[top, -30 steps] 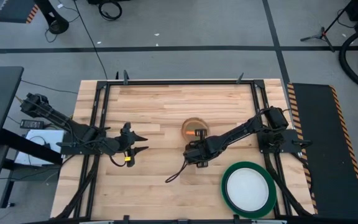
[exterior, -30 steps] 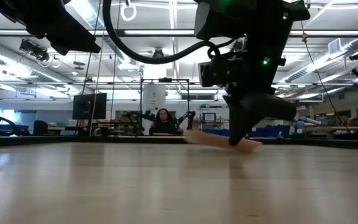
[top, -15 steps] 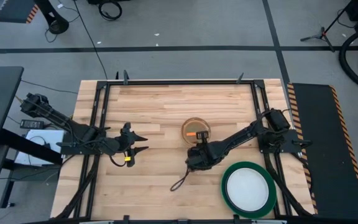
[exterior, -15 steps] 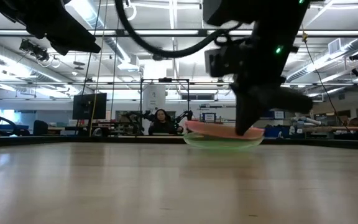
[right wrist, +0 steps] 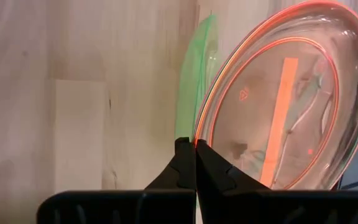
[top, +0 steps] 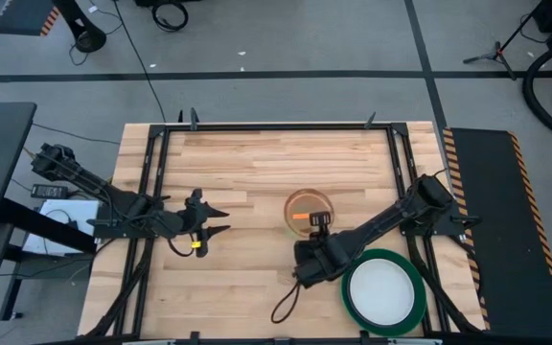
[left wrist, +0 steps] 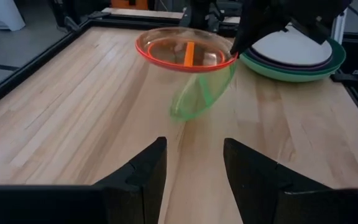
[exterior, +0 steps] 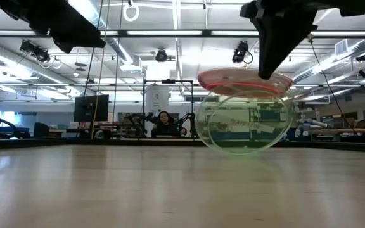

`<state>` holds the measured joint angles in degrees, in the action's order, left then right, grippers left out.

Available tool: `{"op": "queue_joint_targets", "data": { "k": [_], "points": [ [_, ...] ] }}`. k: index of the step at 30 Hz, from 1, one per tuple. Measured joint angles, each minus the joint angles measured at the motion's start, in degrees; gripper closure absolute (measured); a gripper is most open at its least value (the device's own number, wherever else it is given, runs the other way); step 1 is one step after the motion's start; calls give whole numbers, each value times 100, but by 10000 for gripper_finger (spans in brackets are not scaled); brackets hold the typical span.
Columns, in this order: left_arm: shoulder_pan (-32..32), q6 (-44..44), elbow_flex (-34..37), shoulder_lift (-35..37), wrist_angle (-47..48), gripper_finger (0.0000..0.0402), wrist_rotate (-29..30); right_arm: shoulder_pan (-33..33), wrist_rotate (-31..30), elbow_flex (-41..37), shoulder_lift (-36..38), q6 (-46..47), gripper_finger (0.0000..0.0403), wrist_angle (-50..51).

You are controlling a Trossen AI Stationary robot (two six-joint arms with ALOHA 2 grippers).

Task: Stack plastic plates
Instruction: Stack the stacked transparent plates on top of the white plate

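Right claw (right wrist: pixel 194 149) is pinched shut on the rim of the small pink plate (right wrist: pixel 284 99), holding it off the table (top: pixel 257 163). Seen from the low camera, the pink plate (exterior: pixel 246 81) sits level just under the claw, and a small green see-through plate (exterior: pixel 246 123) hangs tilted right below it, touching it along the upper edge; can't tell if the claw's fingers also catch the green one. From above, the pink plate (top: pixel 309 208) is just ahead of the right claw (top: pixel 320 223), toward the far side of the table. On the claw's other side, toward the near right corner, sits the stack (top: pixel 383 292): dark green plate at the bottom, white one on top, and the left wrist camera shows a purple rim (left wrist: pixel 291 61) between them. The stack is near the claw's arm, not touching the held plates. Left claw (top: pixel 220 218) waits well apart over the left side of the table, fingers (left wrist: pixel 143 171) spread open, gripping nothing. A person (exterior: pixel 165 123) sits in the room beyond the far table edge.
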<state>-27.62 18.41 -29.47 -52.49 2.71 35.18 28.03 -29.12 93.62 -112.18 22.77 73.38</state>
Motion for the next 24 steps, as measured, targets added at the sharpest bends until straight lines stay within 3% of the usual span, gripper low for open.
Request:
{"op": "queue_joint_targets", "data": {
  "k": [6,14,24],
  "points": [
    [-37,24,0,1,-26,235,-4,-75,178,-215,-5,-95,402,-589],
    [-262,-21,0,0,7,235,-13,-363,930,-1228,-13,-502,402,-2146],
    [-276,-104,0,2,7,235,-5,-685,960,-1864,-13,-1088,363,-2536]
  ]
}}
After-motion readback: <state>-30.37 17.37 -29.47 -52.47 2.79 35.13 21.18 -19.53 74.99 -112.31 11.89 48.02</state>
